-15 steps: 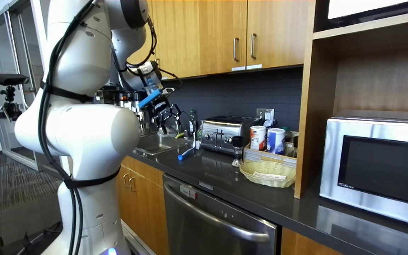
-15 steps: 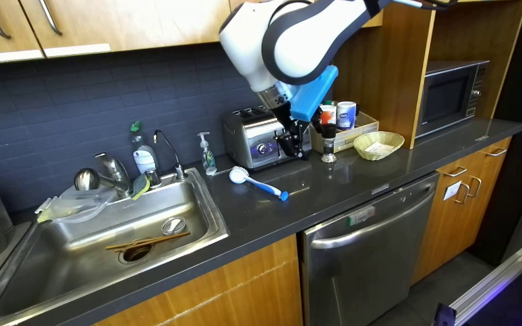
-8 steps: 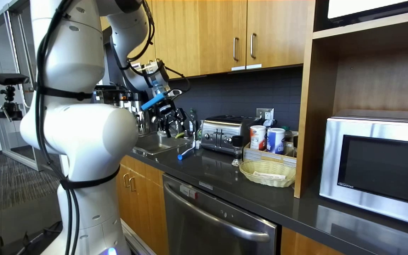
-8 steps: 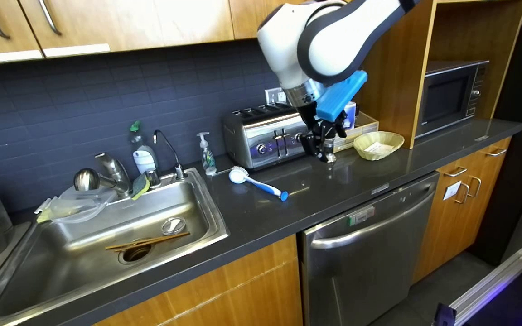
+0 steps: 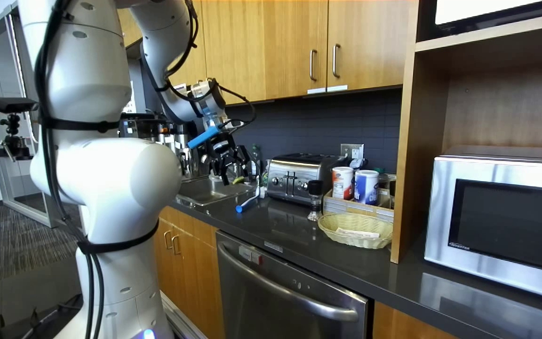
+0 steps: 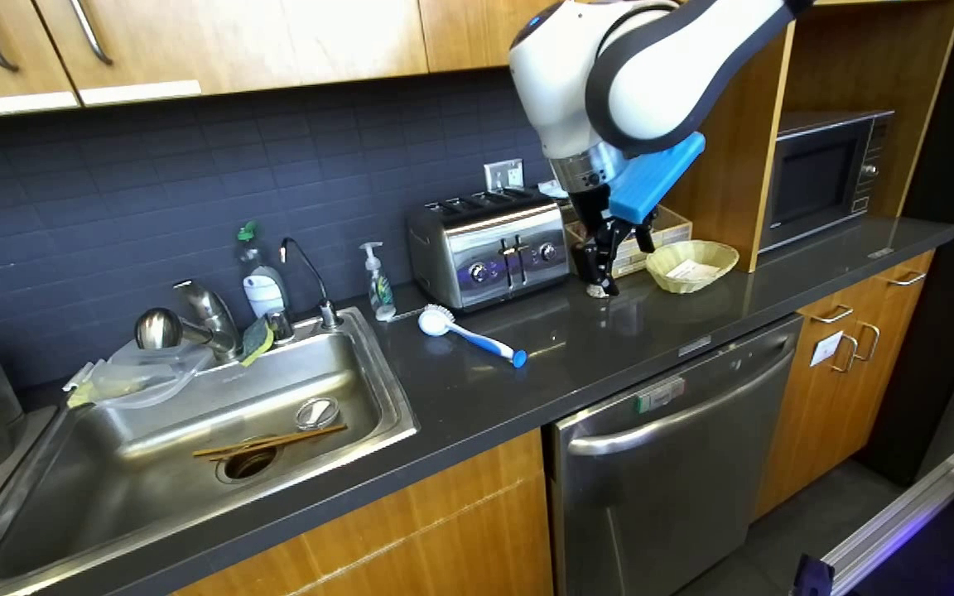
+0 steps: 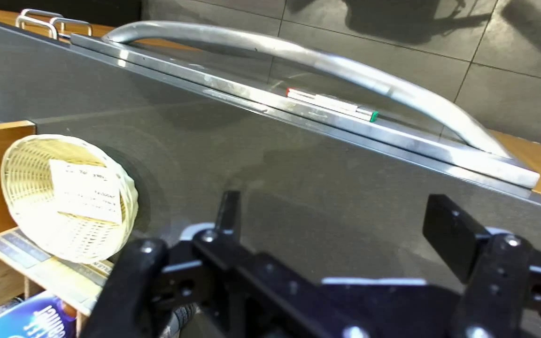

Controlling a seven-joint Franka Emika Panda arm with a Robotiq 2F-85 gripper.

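Observation:
My gripper (image 7: 338, 220) stands open, with only dark countertop (image 7: 308, 188) seen between its fingers. In an exterior view the gripper (image 6: 622, 266) hangs over the counter in front of a pepper grinder (image 6: 598, 291), hiding most of it; whether they touch cannot be told. That grinder (image 5: 315, 200) stands upright beside the toaster (image 5: 278, 181). Close by is a pale wicker basket (image 7: 132, 197) with a paper note (image 7: 87, 192) inside, left of the fingers in the wrist view. A blue-and-white dish brush (image 6: 484, 339) lies on the counter on the sink side.
A wooden organiser (image 5: 337, 205) holds a red-and-white canister (image 5: 342, 182) and a blue one (image 5: 366, 187) against the wall. The sink (image 6: 398, 406) has chopsticks (image 6: 278, 443) in it. Upper cabinets (image 5: 266, 47) overhang the counter; a dishwasher handle (image 7: 327, 61) juts out in front.
In an exterior view the gripper has swept right, from before the toaster to before the grinder, uncovering the toaster. The jaws have stayed open. The objects on the counter have not moved.

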